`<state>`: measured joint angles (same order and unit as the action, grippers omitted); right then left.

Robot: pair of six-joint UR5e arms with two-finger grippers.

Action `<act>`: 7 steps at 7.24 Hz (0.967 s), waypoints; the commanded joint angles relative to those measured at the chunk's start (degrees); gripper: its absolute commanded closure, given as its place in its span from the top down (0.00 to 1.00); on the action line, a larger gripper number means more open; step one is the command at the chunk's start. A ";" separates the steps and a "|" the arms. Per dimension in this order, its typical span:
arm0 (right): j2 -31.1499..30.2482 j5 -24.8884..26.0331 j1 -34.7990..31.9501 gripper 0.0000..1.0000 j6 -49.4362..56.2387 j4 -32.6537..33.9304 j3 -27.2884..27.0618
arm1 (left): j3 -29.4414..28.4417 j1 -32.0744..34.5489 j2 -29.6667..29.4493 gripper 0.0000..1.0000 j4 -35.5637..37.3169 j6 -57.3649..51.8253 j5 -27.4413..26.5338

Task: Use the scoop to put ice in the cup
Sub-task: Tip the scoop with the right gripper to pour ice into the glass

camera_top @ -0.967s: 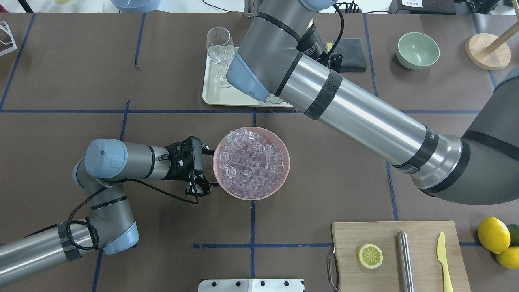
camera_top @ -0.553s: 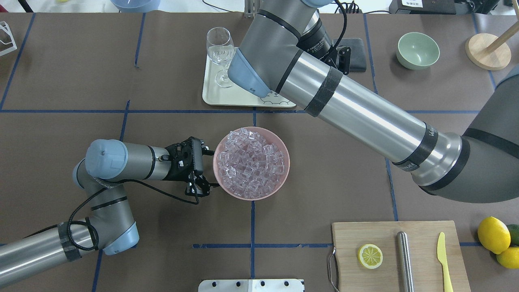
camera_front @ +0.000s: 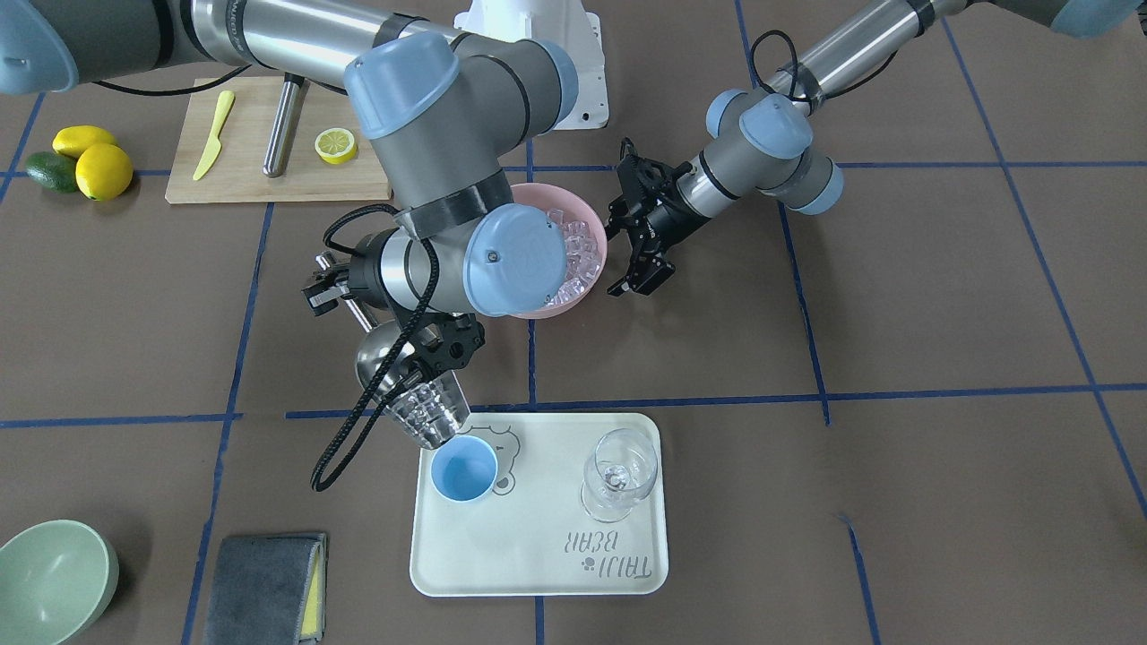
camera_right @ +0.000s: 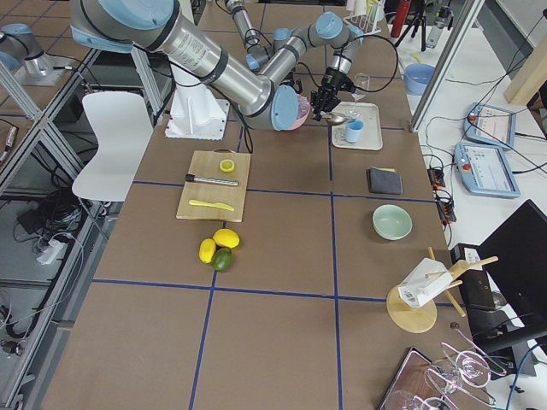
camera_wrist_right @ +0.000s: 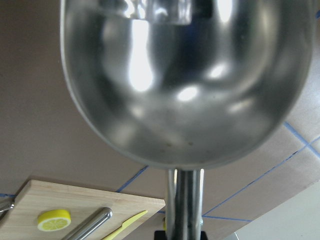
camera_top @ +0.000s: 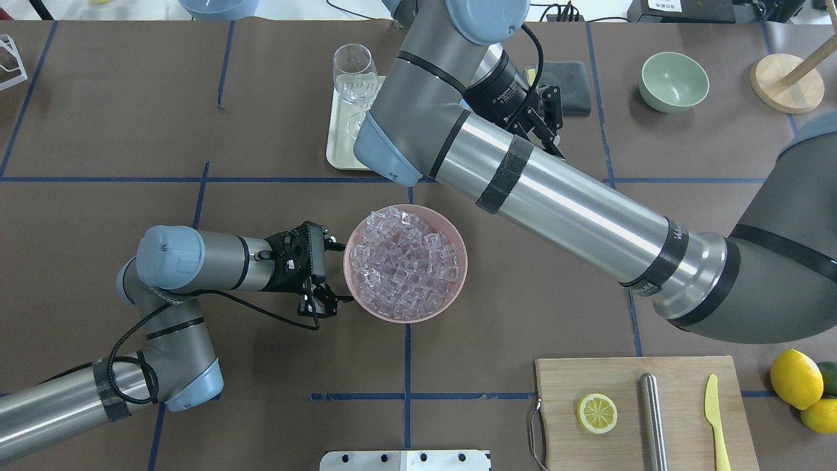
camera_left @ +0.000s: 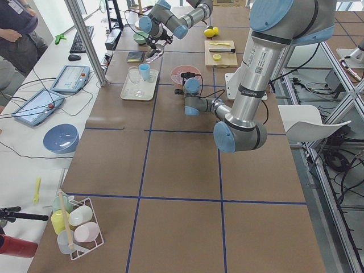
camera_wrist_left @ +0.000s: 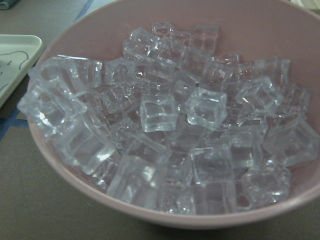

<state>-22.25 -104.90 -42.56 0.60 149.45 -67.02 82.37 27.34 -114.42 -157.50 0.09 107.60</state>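
Note:
In the front view my right gripper [camera_front: 330, 287] is shut on the thin handle of the steel scoop [camera_front: 385, 363]. The scoop is tilted mouth-down, with ice [camera_front: 428, 414] bunched at its lip just above the rim of the light-blue cup [camera_front: 464, 472]. The cup stands on a cream tray [camera_front: 538, 564]. In the right wrist view the back of the scoop's trough [camera_wrist_right: 175, 90] is bare. A pink bowl [camera_top: 458, 261] heaped with ice [camera_top: 405, 261] sits mid-table. My left gripper [camera_top: 324, 297] rests beside its left rim; it is open. In the overhead view my right arm hides the cup and scoop.
A wine glass [camera_front: 616, 475] stands on the tray to the right of the cup. A green bowl [camera_front: 54, 578] and a grey cloth [camera_front: 264, 587] lie in the lower left of the front view. A cutting board [camera_top: 588, 379] with a lemon slice, steel cylinder and yellow knife lies near lemons [camera_top: 794, 378].
My right arm's elbow has swung over more of the tray and its wrist has turned. My left arm and the pink bowl have not moved.

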 commanded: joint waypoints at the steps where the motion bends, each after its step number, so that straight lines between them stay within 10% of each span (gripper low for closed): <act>1: 0.01 1.98 0.02 0.00 2.74 1.10 -0.04 | -0.02 0.00 0.16 1.00 -0.09 0.00 -0.03; 7: 0.19 1.63 -0.86 0.00 3.36 1.19 -0.57 | -0.02 -0.09 0.16 1.00 -0.09 0.00 -0.03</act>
<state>-22.07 -103.04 -43.19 3.89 150.64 -67.42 82.36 27.28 -114.26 -157.59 0.09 107.59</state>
